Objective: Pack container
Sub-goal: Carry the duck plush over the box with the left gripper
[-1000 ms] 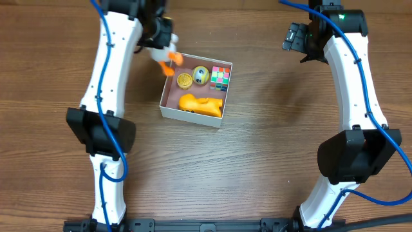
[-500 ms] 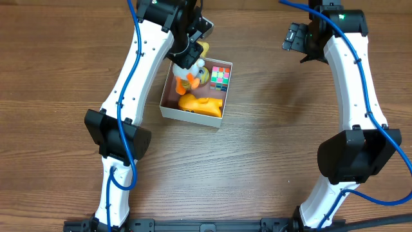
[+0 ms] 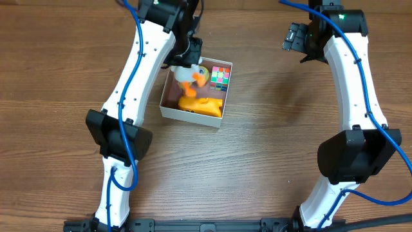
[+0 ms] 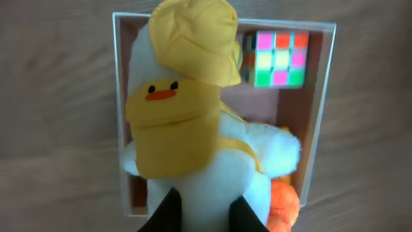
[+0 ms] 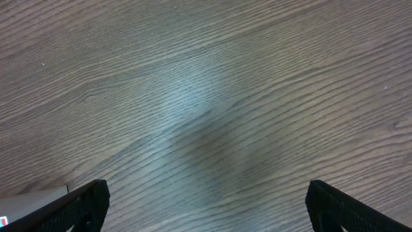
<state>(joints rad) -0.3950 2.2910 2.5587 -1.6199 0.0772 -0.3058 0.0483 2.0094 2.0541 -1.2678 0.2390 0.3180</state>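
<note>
Looking down from overhead, we found the container (image 3: pixel 192 114) near the far edge of the bench (image 3: pixel 257 167), left of its middle. The left gripper (image 3: pixel 188 59) stood over it, clamped on a plush duck (image 3: pixel 190 75). A colour cube (image 3: pixel 221 77) sat in the far-right corner and an orange toy (image 3: pixel 203 103) lay along the near wall. Only the left wrist view showed the black fingers (image 4: pixel 168 212) pinching the duck's white body. The right gripper (image 3: pixel 295 38) hung toward the far-right corner; its wrist view showed it spread wide over bare bench.
</note>
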